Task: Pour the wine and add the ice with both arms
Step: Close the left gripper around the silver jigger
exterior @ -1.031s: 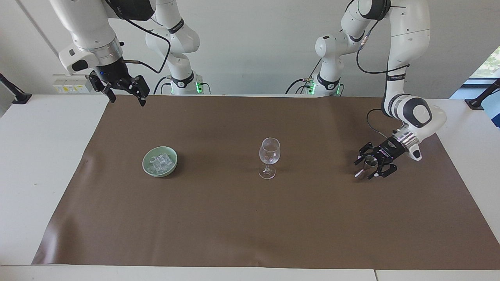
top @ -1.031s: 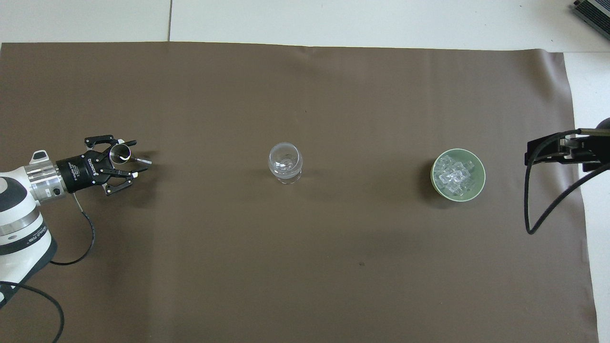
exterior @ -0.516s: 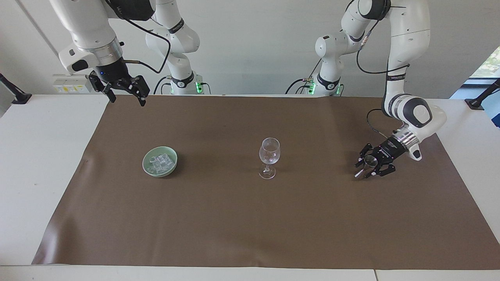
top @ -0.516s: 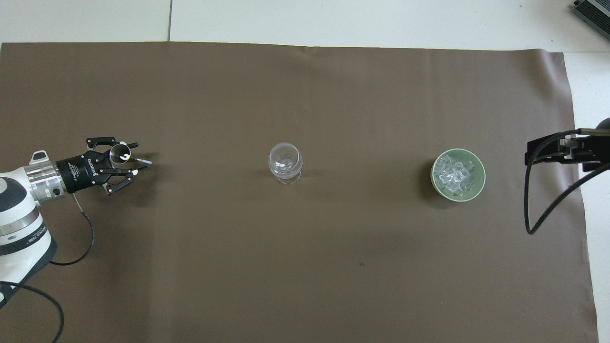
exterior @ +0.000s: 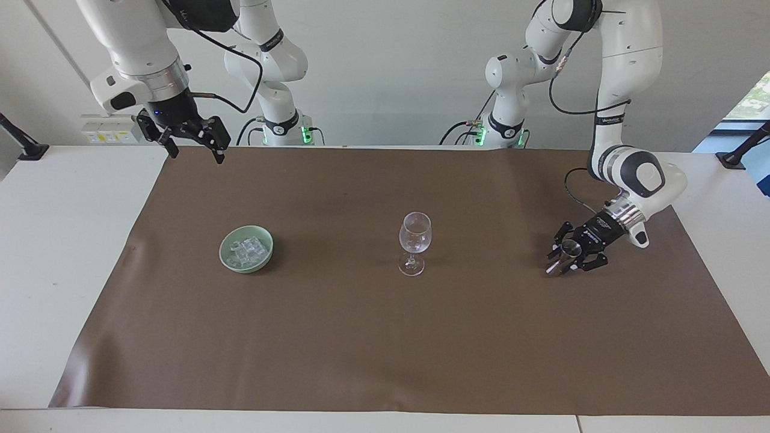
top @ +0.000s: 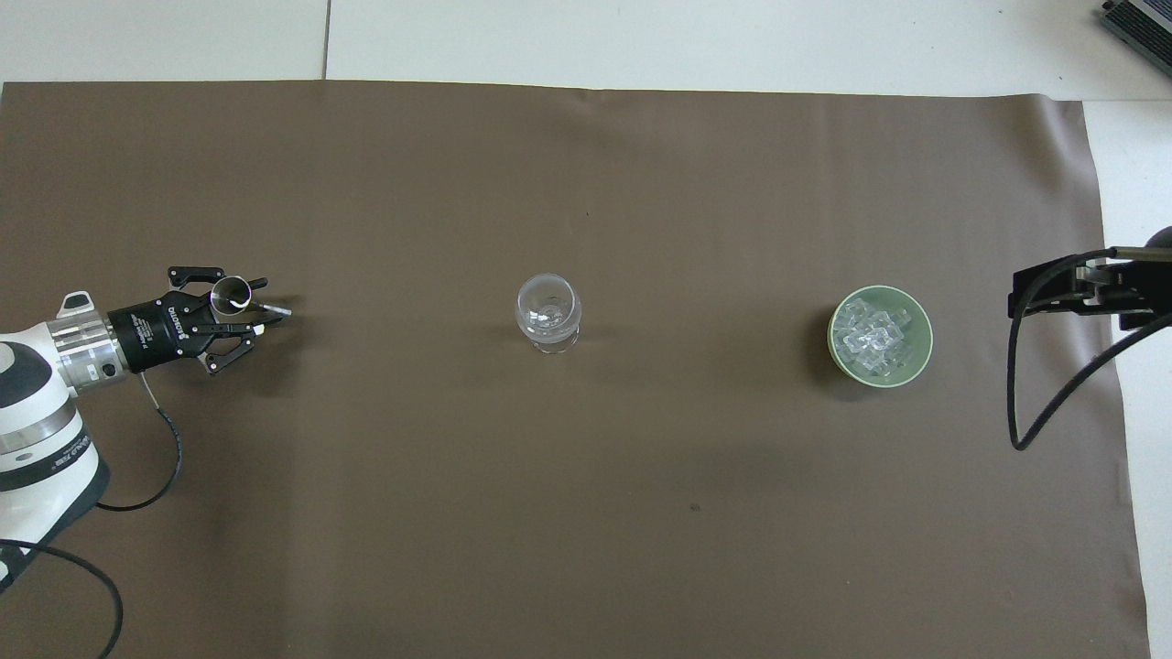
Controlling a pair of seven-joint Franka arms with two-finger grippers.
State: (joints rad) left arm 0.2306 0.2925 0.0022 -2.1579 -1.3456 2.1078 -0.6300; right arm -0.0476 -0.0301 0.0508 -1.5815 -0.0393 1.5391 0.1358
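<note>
I have the left gripper (exterior: 567, 257) low on the brown mat (exterior: 385, 349) near the left arm's edge of the table, and over the last second its fingers have drawn in around the small silver metal measuring cup (exterior: 568, 248); whether they have fully clamped it I cannot tell. That suggests the grasp for the pour is nearly made. The empty clear stemmed wine glass (exterior: 414, 242) stands upright mid-mat, unmoved. The clear ice cubes (exterior: 247, 252) sit in the pale green ceramic bowl (exterior: 233, 262) toward the right arm's end. My right gripper (exterior: 191, 142) waits, fingers spread, raised over the middle of the mat's edge at the right arm's end.
</note>
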